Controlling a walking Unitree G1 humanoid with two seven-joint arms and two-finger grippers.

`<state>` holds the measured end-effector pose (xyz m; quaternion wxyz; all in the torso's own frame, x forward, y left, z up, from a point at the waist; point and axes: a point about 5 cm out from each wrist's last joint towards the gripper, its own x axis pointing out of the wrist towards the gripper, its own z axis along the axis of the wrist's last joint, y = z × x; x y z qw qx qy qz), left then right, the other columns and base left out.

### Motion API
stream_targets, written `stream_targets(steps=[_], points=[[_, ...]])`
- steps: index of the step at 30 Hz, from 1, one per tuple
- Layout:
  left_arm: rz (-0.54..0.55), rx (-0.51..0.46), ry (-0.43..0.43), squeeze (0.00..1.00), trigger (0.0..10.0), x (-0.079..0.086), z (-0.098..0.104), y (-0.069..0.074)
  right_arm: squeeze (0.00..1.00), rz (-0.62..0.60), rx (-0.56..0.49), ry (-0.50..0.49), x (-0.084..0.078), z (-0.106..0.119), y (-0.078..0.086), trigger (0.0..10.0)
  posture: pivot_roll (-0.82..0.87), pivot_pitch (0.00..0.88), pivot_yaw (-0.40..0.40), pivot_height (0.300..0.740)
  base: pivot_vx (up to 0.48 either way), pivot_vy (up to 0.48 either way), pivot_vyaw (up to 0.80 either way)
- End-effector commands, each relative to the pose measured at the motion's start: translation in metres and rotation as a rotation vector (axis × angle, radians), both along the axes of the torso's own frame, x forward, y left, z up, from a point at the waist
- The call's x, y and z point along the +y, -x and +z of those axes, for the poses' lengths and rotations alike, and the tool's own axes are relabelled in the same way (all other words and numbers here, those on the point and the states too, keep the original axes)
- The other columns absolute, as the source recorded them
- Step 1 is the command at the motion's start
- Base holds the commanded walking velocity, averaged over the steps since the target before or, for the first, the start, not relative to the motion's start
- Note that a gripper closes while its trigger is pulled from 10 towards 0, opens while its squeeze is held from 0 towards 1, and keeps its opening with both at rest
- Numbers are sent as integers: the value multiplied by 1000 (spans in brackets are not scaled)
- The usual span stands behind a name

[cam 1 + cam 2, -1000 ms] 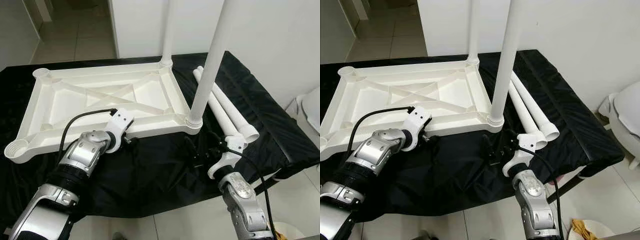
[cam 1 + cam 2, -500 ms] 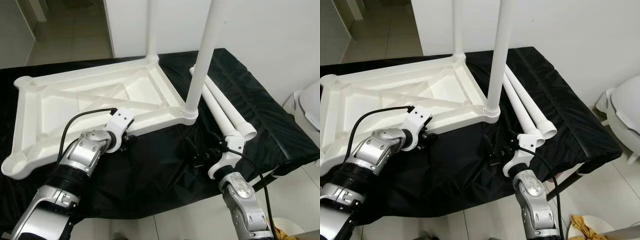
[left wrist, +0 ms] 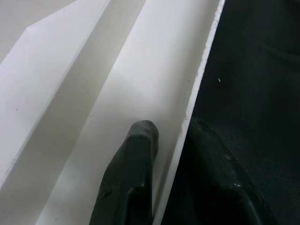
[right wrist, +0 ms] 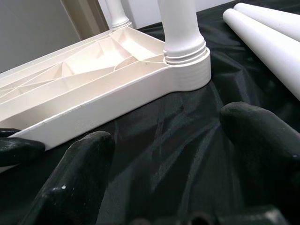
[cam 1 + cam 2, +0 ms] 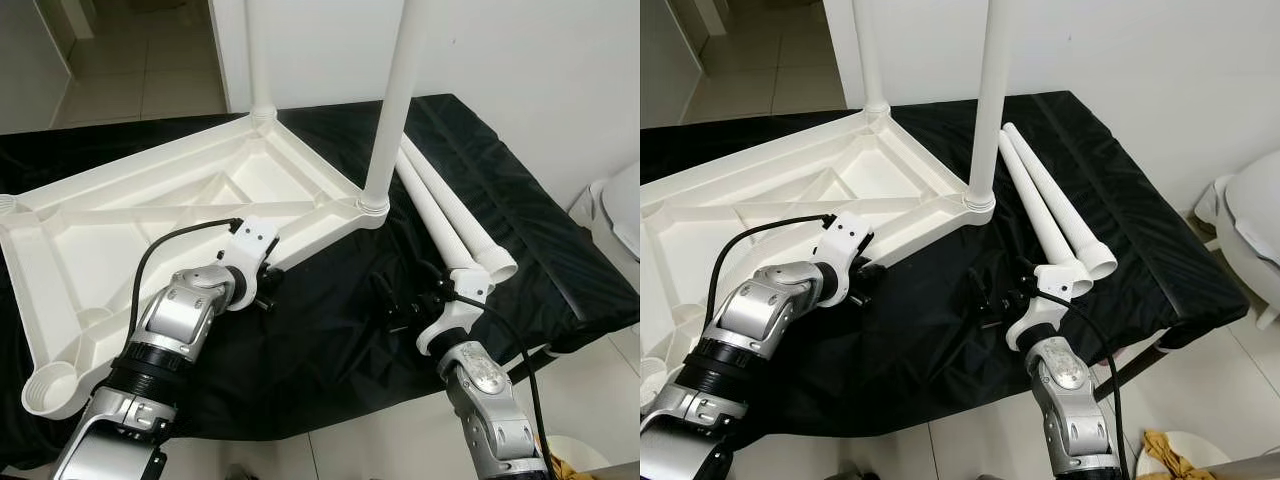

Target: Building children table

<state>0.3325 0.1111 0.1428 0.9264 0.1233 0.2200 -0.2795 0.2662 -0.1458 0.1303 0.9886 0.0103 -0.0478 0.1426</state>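
The left gripper [image 5: 262, 290] has its fingers [image 3: 132, 173] clamped on the near rim of the upturned white table [image 5: 150, 230], at centre left of the head view. Since a second ago the table has swung, its leg corner shifting left. The right gripper [image 5: 992, 303], fingers [image 4: 82, 173] apart, hovers over the black tabletop [image 5: 330, 340] beside two loose legs [image 5: 450, 225].

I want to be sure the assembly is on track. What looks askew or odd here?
The upside-down white tabletop lies skewed on the black-covered bench, one empty leg socket near its front edge. The left tool is clamped on its rim. Two legs stand fitted; two more legs lie loose. Nothing looks damaged.
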Motion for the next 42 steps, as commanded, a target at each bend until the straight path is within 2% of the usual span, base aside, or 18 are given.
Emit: stream_targets(steps=[1, 2, 7, 8, 11, 16, 17, 18, 20, 23, 26, 28, 36, 38, 40, 42], points=[[165, -58, -50, 0, 0, 6, -3, -3, 0, -24, 27, 8, -3, -4, -2, 10000, -76, 64, 10, 740, 0, 0, 0], [136, -84, -48, 0, 10000, 0, -1, -4, 0, -60, 30, 14, -5, -4, -3, 10000, -78, 65, 10, 740, 0, 0, 0], [100, -126, -1, 0, 10000, -6, 8, -2, 0, -150, 42, 41, -12, -5, -5, 10000, -80, 67, 12, 740, 0, 0, 0], [96, -131, 35, 1000, 10000, -8, 11, -2, 0, -162, 49, 43, -13, -6, -6, 10000, -81, 67, 13, 740, 0, 0, 0], [39, -168, 92, 1000, 10000, -11, 21, 3, 0, -125, 15, 19, -13, -1, -6, 10000, -81, 67, 13, 740, 0, 0, 0], [-32, -244, 128, 1000, 10000, -16, 36, 7, 0, -123, -4, 3, -14, 3, -6, 10000, -79, 66, 12, 740, 0, 0, 0], [-58, -267, 168, 0, 10000, -17, 44, 9, 0, -126, -11, 7, -14, 4, -7, 10000, -77, 66, 9, 740, 0, 0, 0], [-58, -267, 168, 0, 10000, -17, 44, 9, 0, -126, -11, 7, -14, 4, -7, 10000, -77, 66, 9, 740, 0, 0, 0], [-79, -293, 223, 0, 10000, -17, 56, 11, 0, -137, -40, 13, -16, 10, -11, 10000, -74, 65, 7, 740, 0, 0, 0], [-50, -307, 194, 0, 10000, -10, 60, 7, 0, -156, -56, 3, -20, 15, -15, 10000, -69, 62, 1, 740, 0, 0, 0], [6, -281, 113, 0, 10000, 3, 53, 1, 0, -163, -60, -13, -24, 20, -19, 10000, -68, 61, -1, 740, 0, 0, 0], [35, -258, 30, 0, 10000, 11, 44, -2, 0, -158, -63, -12, -25, 22, -19, 10000, -67, 61, -3, 740, 0, 0, 0], [74, -226, -91, 0, 10000, 22, 26, -5, 0, -111, -84, -39, -21, 27, -15, 10000, -74, 62, -3, 740, 0, 0, 0], [67, -241, -78, 0, 10000, 20, 28, -5, 0, -245, -101, -18, -35, 33, -16, 10000, -83, 62, 3, 740, 0, 0, 0], [67, -241, -78, 0, 10000, 20, 28, -5, 0, -245, -101, -18, -35, 33, -16, 10000, -83, 62, 3, 740, 0, 0, 0], [60, -245, -61, 0, 10000, 17, 31, -5, 0, -354, -91, -12, -48, 34, -18, 10000, -90, 63, 9, 740, 0, 0, 0]])
